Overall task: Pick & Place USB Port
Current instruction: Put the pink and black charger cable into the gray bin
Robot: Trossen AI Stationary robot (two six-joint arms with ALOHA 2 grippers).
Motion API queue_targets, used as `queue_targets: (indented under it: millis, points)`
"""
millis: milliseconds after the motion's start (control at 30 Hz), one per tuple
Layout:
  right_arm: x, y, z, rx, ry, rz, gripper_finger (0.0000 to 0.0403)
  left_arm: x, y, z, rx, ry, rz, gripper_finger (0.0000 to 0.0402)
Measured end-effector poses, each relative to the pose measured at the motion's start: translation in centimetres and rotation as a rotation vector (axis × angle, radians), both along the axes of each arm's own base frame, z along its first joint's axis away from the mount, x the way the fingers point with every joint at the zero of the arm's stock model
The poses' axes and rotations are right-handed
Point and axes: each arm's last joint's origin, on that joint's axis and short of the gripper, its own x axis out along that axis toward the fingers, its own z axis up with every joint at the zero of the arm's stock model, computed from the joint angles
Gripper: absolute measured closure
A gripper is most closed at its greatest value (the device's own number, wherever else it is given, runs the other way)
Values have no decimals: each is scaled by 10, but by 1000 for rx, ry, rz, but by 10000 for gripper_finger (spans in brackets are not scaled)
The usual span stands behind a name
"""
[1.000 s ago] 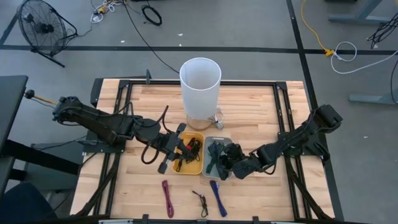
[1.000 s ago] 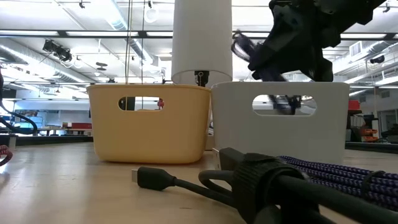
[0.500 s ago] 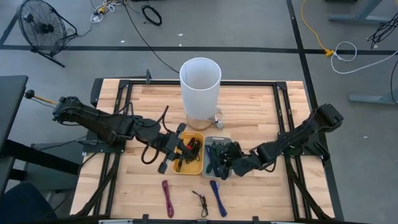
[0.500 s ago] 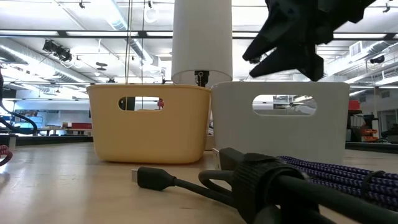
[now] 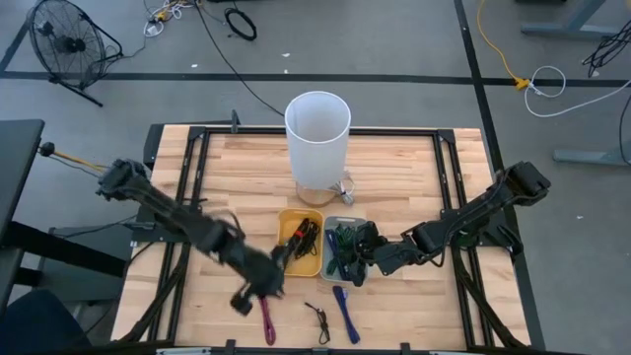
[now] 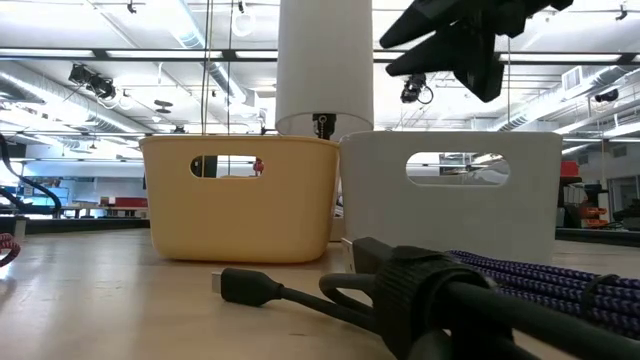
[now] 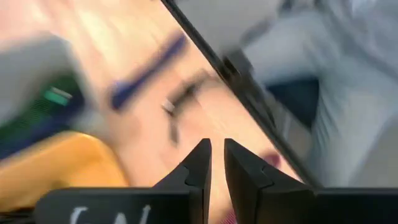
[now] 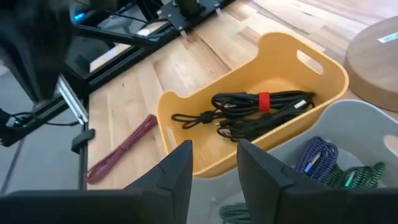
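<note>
Three loose cables lie near the table's front edge: a magenta one [image 5: 266,314], a short black one [image 5: 317,321] and a blue one [image 5: 344,314]. A yellow basket [image 5: 314,264] holds black cables [image 8: 255,115]; the grey basket [image 5: 345,279] beside it holds blue and green cables [image 8: 323,158]. My left gripper [image 5: 258,288] hangs well above the magenta cable's far end, blurred, its fingers [image 7: 217,146] a narrow gap apart with nothing between. My right gripper [image 5: 361,258] stands open and empty above the grey basket, fingers [image 8: 214,165] toward the yellow basket.
A tall white cylinder [image 5: 317,138] stands behind the baskets at the table's far middle. In the low view a thick black cable [image 6: 400,290] and a blue braided cable [image 6: 560,285] lie in the foreground. Bare wood shows left and right of the baskets.
My left gripper has swung from over the yellow basket toward the table's near edge and down, tipping downward, to above the magenta cable. My right gripper has opened and let go of a dark cable, which has dropped into the grey basket, and has risen a little.
</note>
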Motion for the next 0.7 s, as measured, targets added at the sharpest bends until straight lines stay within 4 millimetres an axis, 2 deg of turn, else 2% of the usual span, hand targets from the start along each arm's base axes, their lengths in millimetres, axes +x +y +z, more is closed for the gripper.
queue_targets:
  millis: [133, 233, 433, 533, 700]
  points:
    - [0, 1, 0, 4, 2, 10, 283, 0, -25, -38, 78, 151, -60, 354]
    - [0, 1, 0, 7, 5, 18, 284, 3, -42, -64, 60, 251, -77, 354]
    - [0, 1, 1, 0, -2, 23, 284, 1, -68, -104, 83, 351, -148, 354]
    - [0, 1, 1, -1, -2, 23, 284, -1, -74, -113, 92, 374, -167, 354]
    - [0, 1, 1, -2, -2, 21, 284, 2, -78, -114, 41, 363, -150, 354]
